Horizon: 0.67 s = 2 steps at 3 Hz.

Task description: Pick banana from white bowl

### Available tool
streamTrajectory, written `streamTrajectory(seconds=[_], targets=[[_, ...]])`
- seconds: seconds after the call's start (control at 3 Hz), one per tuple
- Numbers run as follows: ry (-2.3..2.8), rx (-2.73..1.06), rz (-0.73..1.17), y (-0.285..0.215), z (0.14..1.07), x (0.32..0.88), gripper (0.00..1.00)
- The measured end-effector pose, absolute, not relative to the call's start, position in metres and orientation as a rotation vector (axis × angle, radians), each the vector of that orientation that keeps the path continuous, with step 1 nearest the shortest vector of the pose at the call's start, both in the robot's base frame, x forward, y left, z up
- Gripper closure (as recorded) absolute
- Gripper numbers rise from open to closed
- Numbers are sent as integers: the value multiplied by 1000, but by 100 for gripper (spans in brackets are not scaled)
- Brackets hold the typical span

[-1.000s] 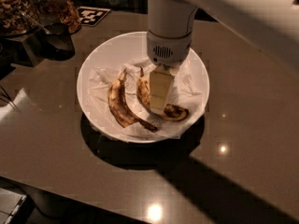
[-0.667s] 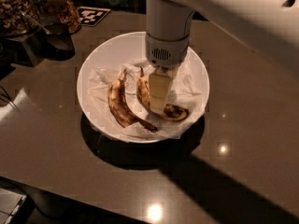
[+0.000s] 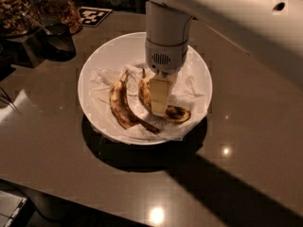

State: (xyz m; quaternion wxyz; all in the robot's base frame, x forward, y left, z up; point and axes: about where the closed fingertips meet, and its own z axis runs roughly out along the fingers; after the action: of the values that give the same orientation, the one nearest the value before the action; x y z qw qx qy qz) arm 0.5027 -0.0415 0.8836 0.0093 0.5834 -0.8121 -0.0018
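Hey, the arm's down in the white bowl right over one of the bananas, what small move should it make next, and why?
Probably take hold of the banana and lift it straight up. The gripper sits low inside the white bowl, right over that banana's middle, and the thinner banana lies beside it, so a vertical lift looks least likely to drag that one along.
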Motion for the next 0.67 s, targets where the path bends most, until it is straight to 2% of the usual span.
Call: streamTrajectory(seconds=[0.67], targets=[[-2499,1829,-16,-38,874,501,38]])
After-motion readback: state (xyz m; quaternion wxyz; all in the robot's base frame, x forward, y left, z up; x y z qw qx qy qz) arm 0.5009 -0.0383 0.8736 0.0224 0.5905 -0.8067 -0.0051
